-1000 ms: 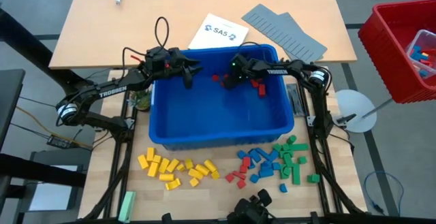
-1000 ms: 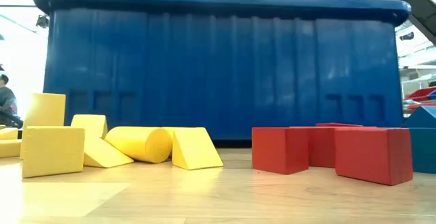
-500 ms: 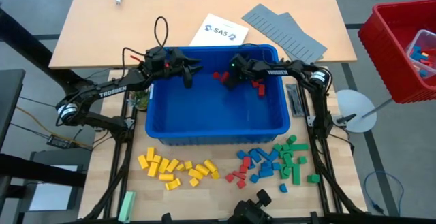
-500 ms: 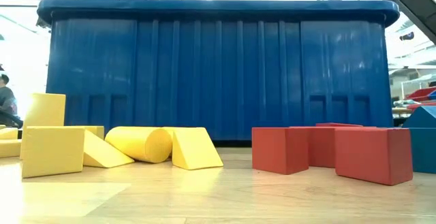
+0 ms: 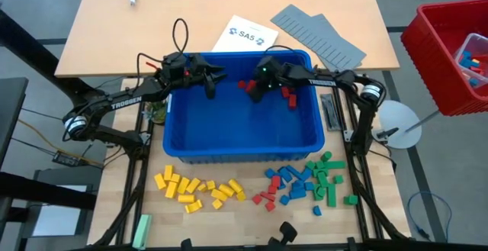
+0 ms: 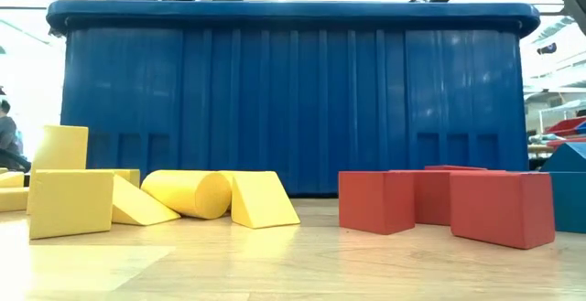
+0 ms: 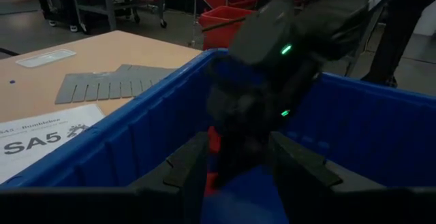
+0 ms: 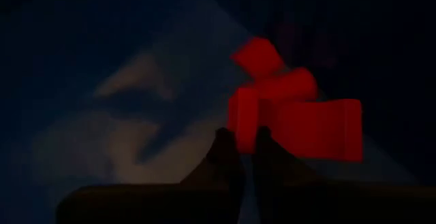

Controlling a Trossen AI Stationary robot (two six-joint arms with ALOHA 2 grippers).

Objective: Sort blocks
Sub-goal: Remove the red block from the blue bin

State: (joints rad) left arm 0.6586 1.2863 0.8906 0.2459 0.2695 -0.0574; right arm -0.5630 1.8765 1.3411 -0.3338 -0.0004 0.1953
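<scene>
High view shows the sorting well advanced: nearest on the worktop (image 5: pixel 244 214), yellow blocks (image 5: pixel 197 189) lie grouped at one side, with blue and red blocks (image 5: pixel 280 188) and green blocks (image 5: pixel 329 181) in clusters beside them. Behind stands the blue bin (image 5: pixel 241 149), where a few red blocks (image 5: pixel 287 96) wait at its far end. There the right tool (image 5: pixel 255 95) is pressed together, apparently empty; the left tool (image 5: pixel 209 91) hangs part open over the inside of the bin, toward its left far corner.

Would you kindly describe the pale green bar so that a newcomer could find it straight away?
Start at the blue bin mid-table, then drop to the yellow blocks spread in front of it. Left of them, at the table's near edge, lies the pale green bar, alone, longer and paler than any block.
</scene>
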